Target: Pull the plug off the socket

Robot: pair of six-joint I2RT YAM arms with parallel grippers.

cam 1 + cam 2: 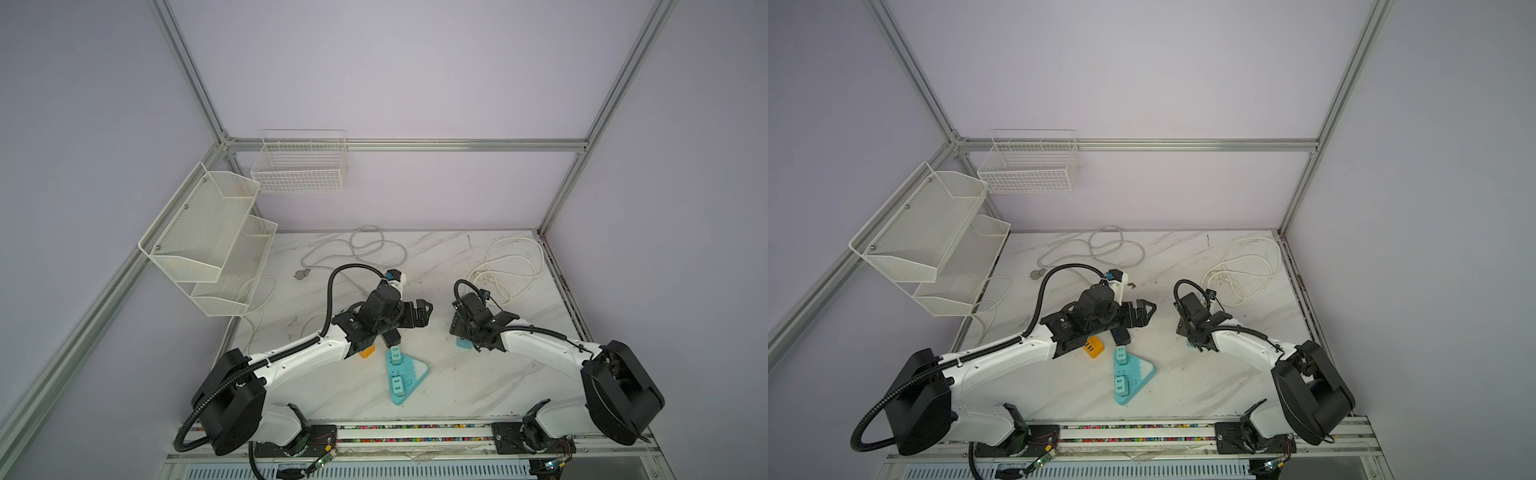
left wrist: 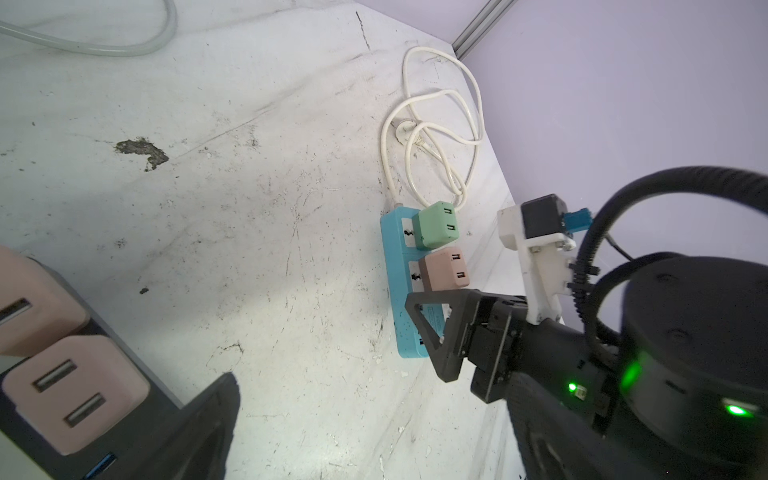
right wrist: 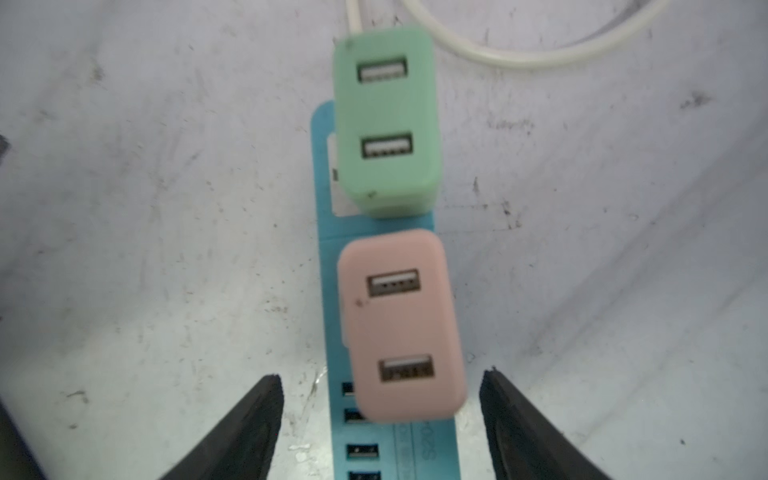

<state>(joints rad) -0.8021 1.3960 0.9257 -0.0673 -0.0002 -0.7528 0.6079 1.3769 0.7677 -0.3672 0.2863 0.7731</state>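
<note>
A blue socket strip [image 3: 432, 453] lies on the marble table with a green plug [image 3: 386, 120] and a pink plug [image 3: 399, 324] standing on it. My right gripper [image 3: 380, 374] is open, with a fingertip on each side of the pink plug's near end and a gap on both sides. In the left wrist view the same strip [image 2: 395, 257], green plug [image 2: 436, 226] and pink plug [image 2: 444, 270] show behind one right finger [image 2: 430, 332]. In a top view the right gripper [image 1: 457, 328] hides the plugs. My left gripper [image 1: 419, 313] hangs open and empty at mid-table.
A turquoise triangular strip [image 1: 409, 374] with two teal plugs, an orange plug [image 1: 368, 353] and a dark strip [image 1: 390, 337] lie under the left arm. The blue strip's white cord [image 1: 515, 266] coils at the back right, a grey cord [image 1: 361, 249] at the back. Mesh racks [image 1: 208, 232] hang on the left.
</note>
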